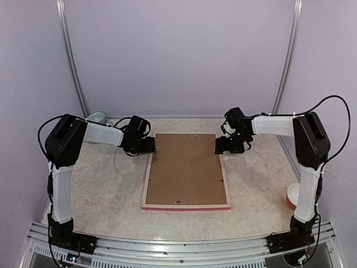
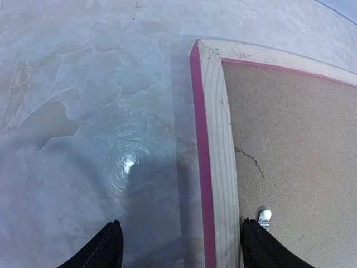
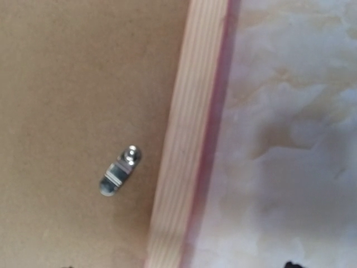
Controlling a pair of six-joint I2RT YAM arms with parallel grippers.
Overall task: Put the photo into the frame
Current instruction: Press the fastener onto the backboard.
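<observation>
one frame (image 1: 186, 205), centre of top view. one backing board (image 1: 187, 167). two grippers: left gripper (image 1: 146, 146), right gripper (image 1: 224, 147). two bowls: green-rimmed bowl (image 1: 98, 116) upper left, red-and-white bowl (image 1: 292, 196) lower right. one metal clip (image 2: 264, 215) per wrist view.

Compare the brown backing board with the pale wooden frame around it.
The brown backing board is a plain, smooth sheet; the pale wooden frame shows straight grain and a pink outer edge. The board is one wide panel in the middle; the frame is narrow rails around it. Both are rectangular and lie flat on the marbled table.
</observation>
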